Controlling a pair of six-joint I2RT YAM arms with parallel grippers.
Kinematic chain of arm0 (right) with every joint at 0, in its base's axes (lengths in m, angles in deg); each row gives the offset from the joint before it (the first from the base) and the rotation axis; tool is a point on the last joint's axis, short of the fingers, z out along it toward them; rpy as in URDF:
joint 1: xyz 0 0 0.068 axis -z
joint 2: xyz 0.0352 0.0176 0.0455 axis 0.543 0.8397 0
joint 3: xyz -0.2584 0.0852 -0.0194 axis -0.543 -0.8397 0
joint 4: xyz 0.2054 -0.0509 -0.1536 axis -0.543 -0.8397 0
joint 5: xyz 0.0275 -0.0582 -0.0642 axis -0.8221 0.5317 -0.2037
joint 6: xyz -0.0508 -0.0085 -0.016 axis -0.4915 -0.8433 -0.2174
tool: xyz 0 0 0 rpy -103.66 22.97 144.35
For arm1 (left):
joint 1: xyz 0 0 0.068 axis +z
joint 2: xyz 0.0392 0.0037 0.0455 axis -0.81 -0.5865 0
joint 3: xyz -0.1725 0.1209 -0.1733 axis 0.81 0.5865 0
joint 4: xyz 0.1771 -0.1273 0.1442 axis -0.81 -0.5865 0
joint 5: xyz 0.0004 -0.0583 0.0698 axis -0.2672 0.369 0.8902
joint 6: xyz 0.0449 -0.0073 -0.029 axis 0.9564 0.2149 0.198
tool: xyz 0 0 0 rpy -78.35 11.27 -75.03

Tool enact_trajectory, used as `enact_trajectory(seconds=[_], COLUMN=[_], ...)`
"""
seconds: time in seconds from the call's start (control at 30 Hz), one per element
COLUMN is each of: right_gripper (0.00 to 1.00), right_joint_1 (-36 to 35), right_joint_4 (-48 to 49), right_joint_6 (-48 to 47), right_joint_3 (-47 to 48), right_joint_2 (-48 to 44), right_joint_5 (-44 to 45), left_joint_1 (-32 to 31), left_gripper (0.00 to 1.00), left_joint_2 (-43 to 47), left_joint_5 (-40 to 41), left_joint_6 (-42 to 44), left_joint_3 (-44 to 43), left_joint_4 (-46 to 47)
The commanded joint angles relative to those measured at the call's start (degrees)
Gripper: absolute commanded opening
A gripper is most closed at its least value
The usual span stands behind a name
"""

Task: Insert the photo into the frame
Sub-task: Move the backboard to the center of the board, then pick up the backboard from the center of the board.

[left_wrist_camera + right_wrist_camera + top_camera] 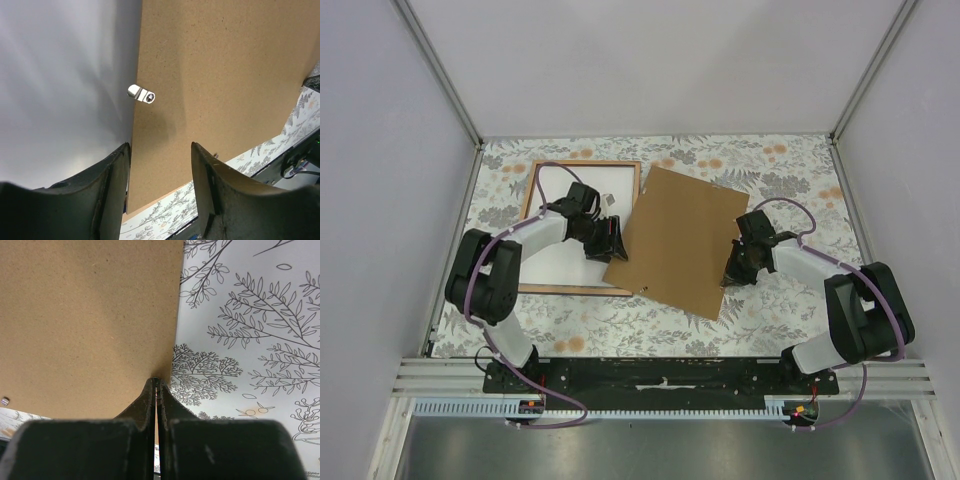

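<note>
Overhead, we see the frame (pixel 582 162) lying at ten o'clock on the floral surface (pixel 770 170), with the photo (pixel 560 268) inside it, white back up. A brown backing board (pixel 680 240) overlaps the frame's three o'clock rim. Our left end effector (pixel 612 248) hovers half open over that edge, while our right end effector (pixel 735 272) pinches the board's three o'clock edge
</note>
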Motion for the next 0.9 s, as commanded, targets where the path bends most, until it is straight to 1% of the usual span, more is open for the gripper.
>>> enact_trajectory(seconds=[0.0,0.13,0.3,0.5,0.63,0.87], right_gripper=[0.0,0.0,0.0,0.0,0.0,0.0], right_joint_1=[-0.2,-0.2,-0.2,-0.3,-0.3,-0.2], right_joint_4=[3.8,4.6,6.4,8.1,9.0,10.8], right_joint_6=[-1.4,-1.3,-0.8,0.0,0.3,0.6], right_joint_3=[0.9,0.9,0.8,0.5,0.1,-0.7], right_joint_2=[1.6,2.0,2.4,2.6,2.5,2.5], right_joint_5=[1.6,0.5,-1.4,-2.9,-3.6,-4.8], left_joint_1=[-0.4,-0.3,-0.4,-0.5,-0.9,-3.5], left_gripper=[0.54,0.43,0.41,0.4,0.39,0.37], left_joint_2=[3.1,5.9,9.3,11.3,11.5,10.9], left_joint_5=[-8.1,-12.0,-15.7,-19.8,-20.8,-20.9], left_joint_6=[0.1,-2.2,-4.5,-6.3,-6.6,-7.3], left_joint_3=[-0.7,0.1,1.1,1.1,0.8,0.0], left_joint_4=[0.8,2.0,4.0,5.0,5.0,4.7])
